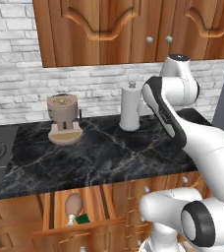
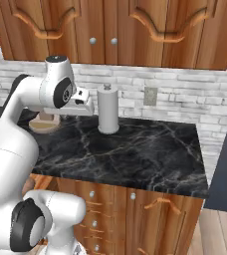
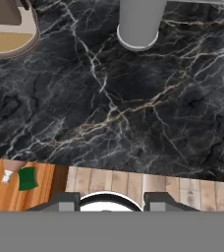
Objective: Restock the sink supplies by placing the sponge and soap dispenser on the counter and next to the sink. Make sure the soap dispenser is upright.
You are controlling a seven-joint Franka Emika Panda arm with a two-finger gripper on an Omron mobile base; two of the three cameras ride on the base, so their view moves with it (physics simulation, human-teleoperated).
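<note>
The black marble counter (image 1: 109,152) with pale veins spans the middle of the left base view. Below its front edge, at the lower left of that frame, an open wooden drawer (image 1: 92,226) holds the egg-shaped brown-tan soap dispenser (image 1: 73,204), lying with its white pump toward the drawer front, and the small green sponge (image 1: 82,218) just beside it. In the hand view both sit at the lower left, the dispenser (image 3: 13,167) and sponge (image 3: 27,178), well to the left of the dark fingers (image 3: 65,202) at the bottom edge. The fingers stand apart with nothing between them, out past the counter's front edge. A tan cylindrical coffee machine (image 1: 63,118) and a tall white paper-towel roll (image 1: 130,108) stand on the counter near the wall.
</note>
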